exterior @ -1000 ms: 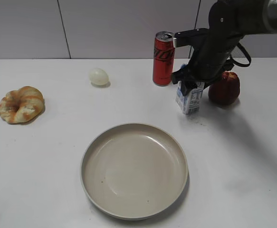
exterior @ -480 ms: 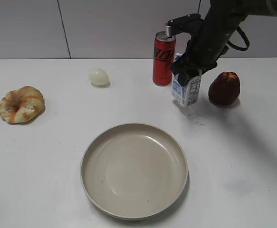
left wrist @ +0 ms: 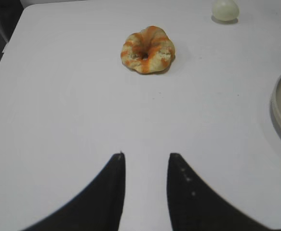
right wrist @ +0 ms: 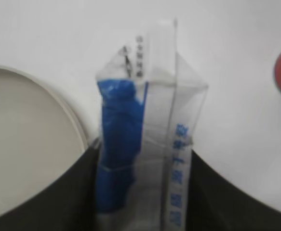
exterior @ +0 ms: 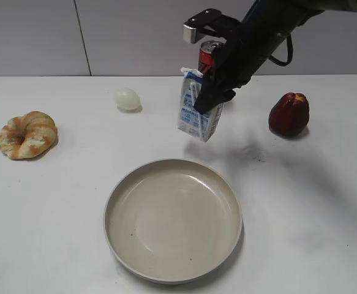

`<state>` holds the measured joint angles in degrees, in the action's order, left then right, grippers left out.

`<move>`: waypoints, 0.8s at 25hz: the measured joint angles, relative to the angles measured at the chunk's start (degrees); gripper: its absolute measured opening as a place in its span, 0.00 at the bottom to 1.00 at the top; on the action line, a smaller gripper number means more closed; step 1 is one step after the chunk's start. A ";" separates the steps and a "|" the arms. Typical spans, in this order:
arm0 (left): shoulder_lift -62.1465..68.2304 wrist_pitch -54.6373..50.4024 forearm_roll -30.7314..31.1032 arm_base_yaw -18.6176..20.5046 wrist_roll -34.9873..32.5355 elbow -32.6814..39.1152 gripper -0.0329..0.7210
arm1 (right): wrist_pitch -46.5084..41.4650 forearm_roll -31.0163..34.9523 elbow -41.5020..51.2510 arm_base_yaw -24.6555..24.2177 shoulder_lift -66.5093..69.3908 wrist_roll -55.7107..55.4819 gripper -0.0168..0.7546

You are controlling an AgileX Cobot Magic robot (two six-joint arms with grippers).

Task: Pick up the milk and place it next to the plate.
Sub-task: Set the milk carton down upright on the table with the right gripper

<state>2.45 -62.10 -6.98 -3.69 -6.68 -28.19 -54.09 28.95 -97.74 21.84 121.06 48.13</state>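
Right gripper (exterior: 210, 98): pinching the milk carton on both sides, its dark fingers (right wrist: 77, 192) pressed against the carton's faces in the wrist view
Milk carton (exterior: 198, 110): lifted clear of the tabletop, tilted, hanging past the far edge of the plate and in front of the red soda can
Plate (exterior: 117, 202): flat on the tabletop (exterior: 56, 202), near and centre, nothing on it
Red soda can (exterior: 207, 51): upright at the far side, mostly hidden behind the right arm
Left gripper (left wrist: 145, 166): spread a little, nothing between its fingers, hovering over bare tabletop
Orange-striped ring pastry (exterior: 26, 135): far left, well apart from the plate
Pale egg (exterior: 128, 98): far side, left of the milk carton
Dark red apple (exterior: 289, 114): right of the carton, on the tabletop
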 joint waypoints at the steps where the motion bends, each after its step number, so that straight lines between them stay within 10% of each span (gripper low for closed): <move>1: 0.00 0.00 0.00 0.00 0.00 0.00 0.35 | 0.00 0.00 0.00 0.41 0.00 1.80 0.41; 20: 0.00 0.00 0.00 0.00 0.00 0.00 0.35 | 4.76 -3.06 -0.05 8.08 2.27 24.97 0.41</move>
<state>2.45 -62.10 -6.98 -3.69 -6.68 -28.19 -49.34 25.89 -97.79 29.92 123.33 73.11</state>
